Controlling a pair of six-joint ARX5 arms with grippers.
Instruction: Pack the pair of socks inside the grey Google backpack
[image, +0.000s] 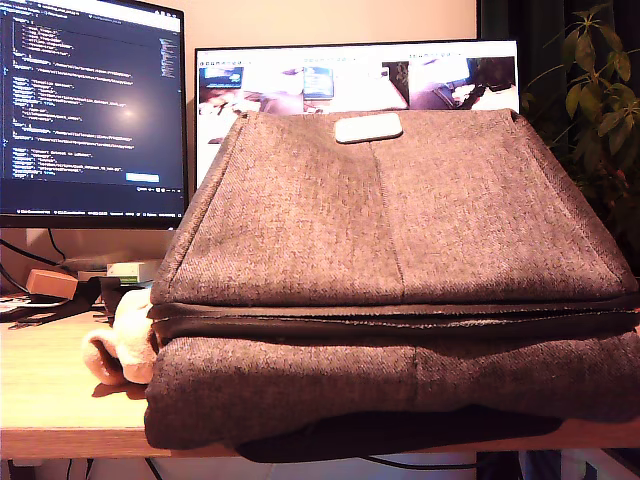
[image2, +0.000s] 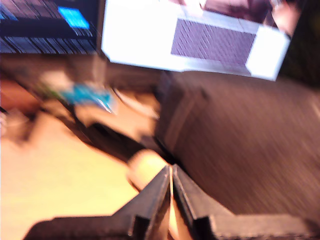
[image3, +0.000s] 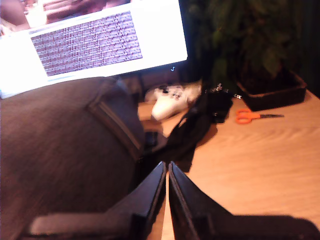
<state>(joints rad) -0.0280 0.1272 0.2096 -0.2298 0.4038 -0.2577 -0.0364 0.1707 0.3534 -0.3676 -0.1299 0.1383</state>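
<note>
In the exterior view, the big grey-brown herringbone fabric backpack (image: 400, 270) lies flat across the pale wooden desk (image: 50, 400), its white rounded patch (image: 368, 128) at the far end and its dark zipper band (image: 400, 318) facing you. That band looks already unzipped, so you will likely only have to spread it wider before anything goes in. The small cream-to-pink rolled pair of socks (image: 125, 345) sits on the desk touching the backpack's corner at the exterior view's left, close to the desk's front edge. No arm shows here. 2 monitors stand behind, so there is little room rearward.

In the first wrist view, which is blurred, my first gripper (image2: 171, 172) has its 2 jaws pressed together on nothing, hanging above the desk with a pale blob that may be the socks just ahead, beside the backpack's side.

In the second wrist view, my second gripper (image3: 167, 167) is likewise closed and empty, over the backpack's other edge. Open desk lies beyond, with orange-handled scissors (image3: 255, 116), a white game controller (image3: 170, 100) and dark straps (image3: 192, 130) nearby.
</note>
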